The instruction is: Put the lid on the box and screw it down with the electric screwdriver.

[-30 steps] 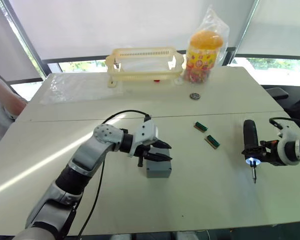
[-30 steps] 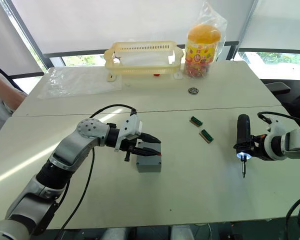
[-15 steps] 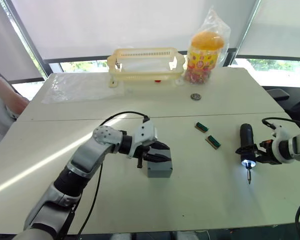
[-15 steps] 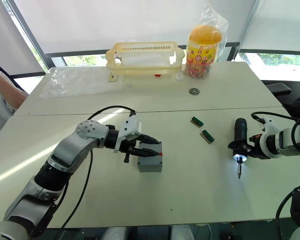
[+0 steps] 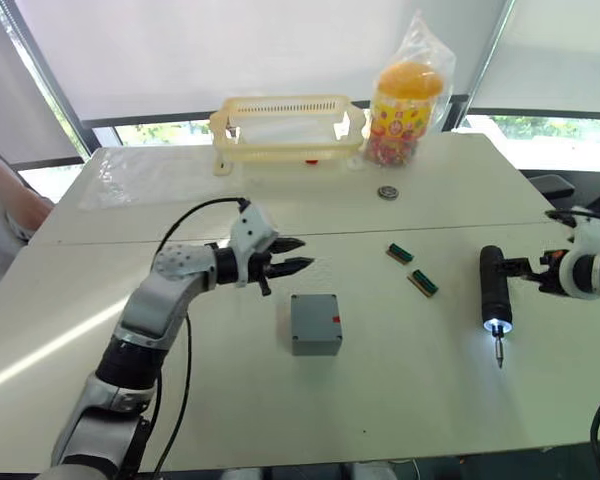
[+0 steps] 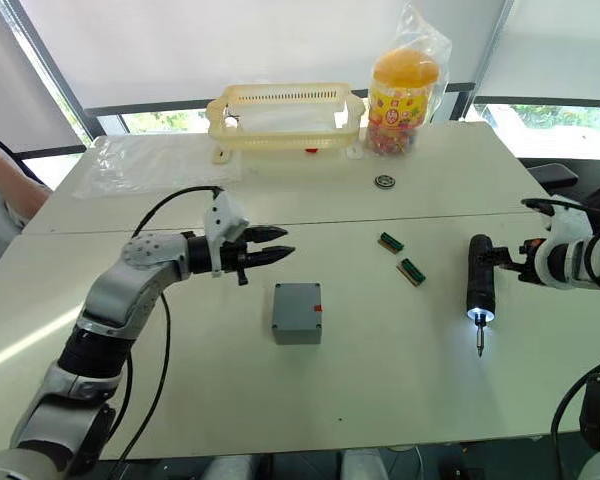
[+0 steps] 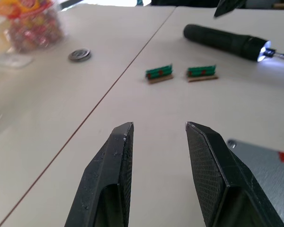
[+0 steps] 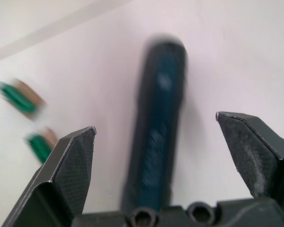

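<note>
The grey box (image 5: 315, 323) stands mid-table with a red mark on its right side. A flat grey lid (image 6: 297, 300) closes its top, and one corner screw hole of the lid (image 7: 255, 158) shows in the left wrist view. My left gripper (image 5: 306, 253) hovers open and empty, up and to the left of the box and clear of it. The dark electric screwdriver (image 5: 494, 288) lies on the table at the right, its tip light on and the bit pointing toward me. My right gripper (image 8: 155, 123) is open, its fingers spread above and to the right of the screwdriver's (image 8: 156, 137) rear end without touching it.
Two small green circuit boards (image 5: 401, 254) (image 5: 423, 284) lie between the box and the screwdriver. A pale yellow basket (image 5: 285, 125), a candy jar (image 5: 405, 100), a round metal disc (image 5: 387, 192) and a plastic sheet (image 5: 150, 170) sit at the back. A person's arm (image 5: 5, 200) shows at the left edge.
My left gripper has come off the box top and drawn back up and left. My right gripper has opened, left the screwdriver lying on the table, and pulled back to the right.
</note>
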Controlling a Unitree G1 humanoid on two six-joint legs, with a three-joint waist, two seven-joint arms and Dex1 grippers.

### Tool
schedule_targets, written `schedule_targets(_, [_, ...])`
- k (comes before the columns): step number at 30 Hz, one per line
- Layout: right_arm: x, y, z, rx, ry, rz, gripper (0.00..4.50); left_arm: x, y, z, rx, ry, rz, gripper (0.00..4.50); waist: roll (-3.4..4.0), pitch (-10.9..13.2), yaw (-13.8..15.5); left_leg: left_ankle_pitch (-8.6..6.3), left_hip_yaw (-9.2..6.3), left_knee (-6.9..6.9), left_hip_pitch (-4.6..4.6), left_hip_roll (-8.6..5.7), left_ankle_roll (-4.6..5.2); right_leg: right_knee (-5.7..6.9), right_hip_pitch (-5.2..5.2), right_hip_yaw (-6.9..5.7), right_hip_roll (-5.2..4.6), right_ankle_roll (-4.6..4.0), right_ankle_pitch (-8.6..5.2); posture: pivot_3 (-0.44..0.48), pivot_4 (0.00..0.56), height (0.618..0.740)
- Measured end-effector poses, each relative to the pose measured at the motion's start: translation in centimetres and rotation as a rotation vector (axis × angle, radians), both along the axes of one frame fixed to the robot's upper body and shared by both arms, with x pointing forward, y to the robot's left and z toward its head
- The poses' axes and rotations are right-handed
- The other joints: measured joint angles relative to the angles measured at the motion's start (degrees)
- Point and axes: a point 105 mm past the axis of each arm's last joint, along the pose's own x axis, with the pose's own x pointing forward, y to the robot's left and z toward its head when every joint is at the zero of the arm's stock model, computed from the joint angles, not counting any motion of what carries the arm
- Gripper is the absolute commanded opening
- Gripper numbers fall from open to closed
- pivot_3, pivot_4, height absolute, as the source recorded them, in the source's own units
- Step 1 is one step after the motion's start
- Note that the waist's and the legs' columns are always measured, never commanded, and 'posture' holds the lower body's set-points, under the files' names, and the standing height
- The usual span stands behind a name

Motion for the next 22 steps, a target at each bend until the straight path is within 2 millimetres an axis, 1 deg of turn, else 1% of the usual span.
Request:
schedule_targets(2, [-0.2, 1.3, 1.3, -0.004, -0.082, 0.072, 4.47, -0.2, 1.4, -0.6, -0.016, 0.058, 0.041, 1.75, -0.01, 0.01, 0.17, 0.00, -0.04, 0.01, 0.00, 0.01, 0.00, 0.06, -0.01, -0.03, 0.01, 0.00, 0.00, 0.000, 0.150, 0.740])
schedule_targets(3, [-0.6, 2.5, 2.1, -0.002, -0.139, 0.134, 4.47, -0.6, 2.5, -0.9, -0.032, 0.094, 0.071, 1.75, -0.03, 0.01, 0.26, 0.00, -0.07, 0.05, -0.01, 0.04, 0.00, 0.08, 0.00, -0.06, 0.04, 0.00, 0.00, 0.000, 0.150, 0.740])
schedule_targets(4, [-1.1, 3.3, 2.3, -0.013, -0.177, 0.179, 4.47, -0.9, 3.0, -1.0, -0.039, 0.113, 0.087, 1.75, -0.05, 0.01, 0.51, 0.00, -0.07, 0.05, -0.02, 0.03, 0.00, 0.07, 0.01, -0.06, 0.03, 0.00, 0.00, 0.000, 0.150, 0.740])
schedule_targets(5, [-2.0, 4.4, 2.0, -0.020, -0.207, 0.242, 4.47, -1.8, 3.6, -1.3, -0.032, 0.127, 0.096, 1.75, -0.15, -0.03, 0.63, -0.01, -0.16, 0.06, -0.03, 0.03, 0.00, 0.02, 0.07, -0.13, 0.03, 0.00, 0.00, 0.000, 0.150, 0.740])
schedule_targets(6, [-3.6, 6.6, 1.1, -0.012, -0.239, 0.352, 4.47, -3.1, 4.5, -2.0, -0.026, 0.170, 0.117, 1.75, -0.25, -0.09, 0.68, -0.03, -0.24, -0.01, 0.02, 0.06, 0.02, -0.08, 0.21, -0.18, 0.03, 0.01, -0.02, 0.000, 0.150, 0.740])
schedule_targets(7, [-4.9, 8.2, -0.4, 0.018, -0.225, 0.429, 4.47, -3.9, 5.3, -2.9, -0.025, 0.221, 0.141, 1.75, -0.25, -0.09, 0.69, -0.05, -0.23, 0.01, 0.01, 0.05, 0.04, -0.09, 0.24, -0.18, -0.02, 0.03, -0.03, 0.000, 0.150, 0.740])
schedule_targets(9, [-6.5, 10.1, -2.4, 0.066, -0.198, 0.504, 4.47, -5.0, 6.1, -4.0, -0.026, 0.284, 0.172, 1.75, -0.20, -0.04, 0.69, -0.04, -0.19, 0.14, -0.01, -0.04, 0.03, -0.01, 0.23, -0.16, -0.14, 0.03, -0.03, 0.000, 0.150, 0.740])
schedule_targets(10, [-7.8, 11.0, -3.5, 0.075, -0.183, 0.542, 4.47, -6.1, 6.5, -4.6, -0.016, 0.310, 0.178, 1.75, -0.20, -0.05, 0.68, -0.03, -0.15, 0.16, 0.02, -0.04, 0.02, -0.04, 0.26, -0.14, -0.18, 0.03, -0.02, 0.000, 0.150, 0.740])
schedule_targets(12, [-9.7, 11.9, -5.3, 0.097, -0.159, 0.568, 4.47, -7.8, 7.1, -5.8, -0.013, 0.365, 0.193, 1.75, -0.20, -0.07, 0.64, -0.04, -0.15, 0.17, 0.26, -0.02, 0.02, -0.17, 0.59, -0.14, -0.17, -0.01, -0.04, 0.000, 0.150, 0.740])
schedule_targets(13, [-10.4, 12.2, -6.2, 0.115, -0.156, 0.566, 4.47, -8.7, 7.3, -6.4, -0.015, 0.397, 0.203, 1.75, -0.21, -0.07, 0.62, -0.04, -0.14, 0.17, 0.31, 0.01, 0.01, -0.22, 0.66, -0.14, -0.17, -0.20, -0.15, 0.000, 0.150, 0.740])
schedule_targets(14, [-10.7, 12.3, -6.7, 0.130, -0.151, 0.562, 4.47, -9.1, 7.4, -6.8, -0.017, 0.417, 0.206, 1.75, -0.21, -0.06, 0.61, -0.03, -0.12, 0.20, 0.34, 0.05, 0.01, -0.23, 0.68, -0.13, -0.17, -0.26, -0.15, 0.000, 0.150, 0.740])
schedule_targets(17, [-10.8, 12.4, -7.9, 0.109, -0.163, 0.546, 4.47, -9.9, 7.2, -7.3, -0.017, 0.435, 0.206, 1.75, -0.23, -0.07, 0.60, -0.01, -0.03, 0.27, 0.47, 0.10, -0.04, -0.24, 0.76, -0.13, -0.17, -0.44, -0.06, 0.000, 0.150, 0.740])
schedule_targets(22, [-10.7, 12.7, -9.2, 0.039, -0.161, 0.587, 4.47, -10.1, 7.2, -7.6, -0.023, 0.447, 0.214, 1.75, -0.23, -0.08, 0.60, -0.01, 0.01, 0.18, 0.49, 0.12, -0.04, -0.27, 0.72, -0.12, -0.13, -0.46, -0.07, 0.000, 0.150, 0.740])
